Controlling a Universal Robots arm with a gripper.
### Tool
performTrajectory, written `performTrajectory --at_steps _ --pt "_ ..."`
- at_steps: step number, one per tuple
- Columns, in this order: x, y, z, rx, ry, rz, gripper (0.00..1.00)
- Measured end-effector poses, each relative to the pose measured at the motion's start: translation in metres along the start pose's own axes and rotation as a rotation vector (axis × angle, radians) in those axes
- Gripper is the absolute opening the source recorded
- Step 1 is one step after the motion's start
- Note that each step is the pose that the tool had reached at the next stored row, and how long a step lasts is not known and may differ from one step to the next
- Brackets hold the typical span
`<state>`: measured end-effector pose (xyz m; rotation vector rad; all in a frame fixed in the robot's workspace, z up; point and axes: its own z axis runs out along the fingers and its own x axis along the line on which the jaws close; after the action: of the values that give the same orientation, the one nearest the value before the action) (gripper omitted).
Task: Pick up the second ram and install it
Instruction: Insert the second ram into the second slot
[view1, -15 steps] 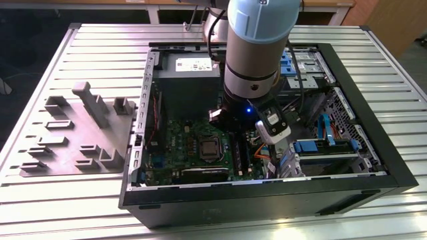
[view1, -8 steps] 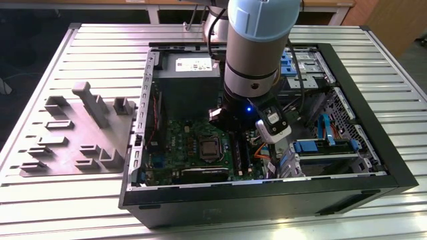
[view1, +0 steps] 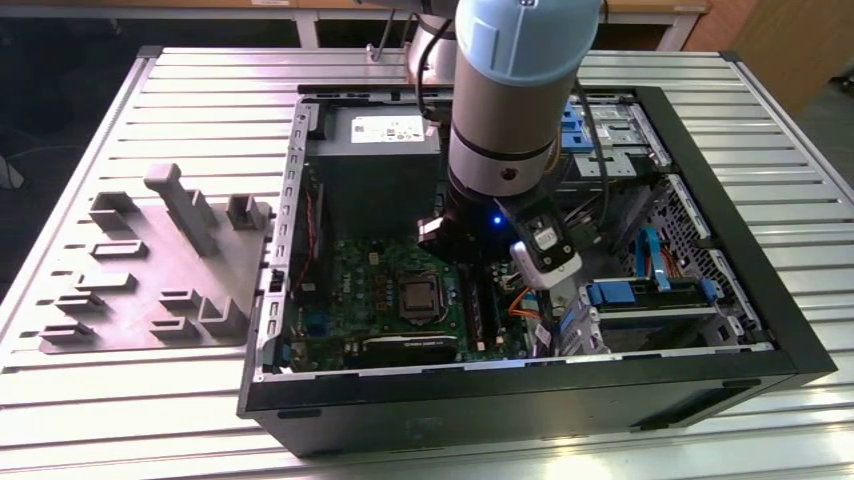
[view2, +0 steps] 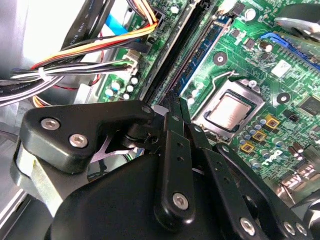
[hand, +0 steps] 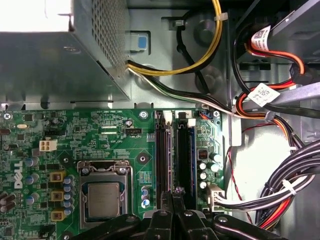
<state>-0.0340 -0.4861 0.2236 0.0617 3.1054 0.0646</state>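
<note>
While the black linkage gripper is pressed together directly over the black memory slots of the green motherboard, the thin dark second ram is judged already seated, installation being nearly complete

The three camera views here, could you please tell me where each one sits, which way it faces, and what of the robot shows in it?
Exterior view: off the arm, looking down on the open computer case, with the grey holder tray at the exterior view's left; the arm reaches into the case.
First wrist view: on the arm, facing the motherboard and its black slots; the gripper shows.
Second wrist view: on the arm, looking past the gripper along the slots.
Shared: both wrist views show the processor socket.
</note>
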Motion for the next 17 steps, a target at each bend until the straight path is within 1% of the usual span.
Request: performTrajectory --at_steps 5,10,14,17 --pt "0.0001 -0.0001 0.0031 -0.0001 -0.0004 0.004 0.11" --pt "0.0003 -0.0002 0.004 0.0001 -0.0005 0.005 0.11" --pt "0.0008 -0.0004 0.0087 0.0004 -0.0013 0.006 0.11" --pt "0.0008 -0.0005 0.009 0.0006 -0.0014 0.006 0.11"
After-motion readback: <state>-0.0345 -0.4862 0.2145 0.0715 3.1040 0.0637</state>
